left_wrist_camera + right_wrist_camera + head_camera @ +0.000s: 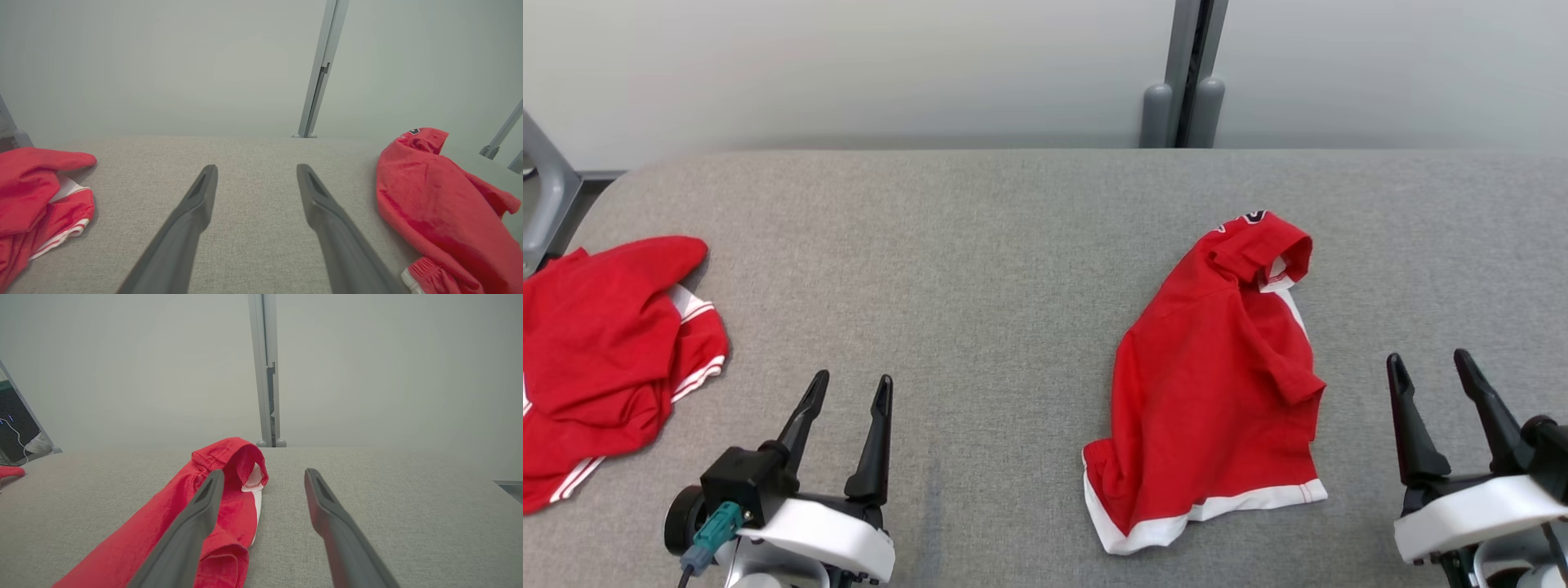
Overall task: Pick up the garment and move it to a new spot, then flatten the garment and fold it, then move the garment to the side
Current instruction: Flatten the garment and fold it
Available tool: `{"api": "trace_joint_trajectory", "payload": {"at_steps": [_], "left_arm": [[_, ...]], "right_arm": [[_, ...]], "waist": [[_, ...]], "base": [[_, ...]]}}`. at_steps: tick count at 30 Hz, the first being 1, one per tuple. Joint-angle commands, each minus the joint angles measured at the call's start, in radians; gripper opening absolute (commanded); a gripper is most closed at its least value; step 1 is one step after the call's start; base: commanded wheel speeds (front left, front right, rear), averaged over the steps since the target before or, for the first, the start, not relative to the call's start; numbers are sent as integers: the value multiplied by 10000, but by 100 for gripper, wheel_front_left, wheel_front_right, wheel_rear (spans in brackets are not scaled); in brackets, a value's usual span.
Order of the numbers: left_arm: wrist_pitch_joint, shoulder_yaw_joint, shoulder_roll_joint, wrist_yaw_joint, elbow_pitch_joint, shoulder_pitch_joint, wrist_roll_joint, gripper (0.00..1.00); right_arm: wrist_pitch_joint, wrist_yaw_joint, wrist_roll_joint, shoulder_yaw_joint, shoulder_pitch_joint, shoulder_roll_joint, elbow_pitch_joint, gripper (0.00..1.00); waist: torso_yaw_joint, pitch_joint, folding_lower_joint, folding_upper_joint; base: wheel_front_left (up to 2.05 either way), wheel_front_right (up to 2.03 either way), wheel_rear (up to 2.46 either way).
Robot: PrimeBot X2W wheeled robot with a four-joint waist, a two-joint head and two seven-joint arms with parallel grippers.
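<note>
Garment (pixel 1217 384), red, lies crumpled on surface (pixel 980 269), 3 o'clock of left end effector (pixel 853 377), 9 o'clock of right end effector (pixel 1428 356); both spread, empty. Likely soft, light, limp: pinch white hem (pixel 1217 510) corner.

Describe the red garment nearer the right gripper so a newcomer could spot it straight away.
On the grey table, look right of centre, just left of the right gripper. The garment lies there, long and crumpled, with one broad white band along its near hem. The other red garment sits bunched at the table's left edge and shows thin white stripes instead.
</note>
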Motion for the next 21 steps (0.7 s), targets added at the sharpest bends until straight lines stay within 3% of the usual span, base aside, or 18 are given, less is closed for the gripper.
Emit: {"api": "trace_joint_trajectory", "payload": {"at_steps": [1, 21], "left_arm": [[11, 18, 89, 61, -48, 104, -75, 100], [301, -263, 123, 116, -587, 108, -133, 100]], "right_arm": [[44, -2, 24, 7, 127, -13, -87, 100], [252, -2, -22, 33, 304, 153, -444, 100]], "waist": [[-96, -148, 0, 0], [-132, -23, 0, 0]], "base": [[0, 0, 0], [0, 0, 0]]}}
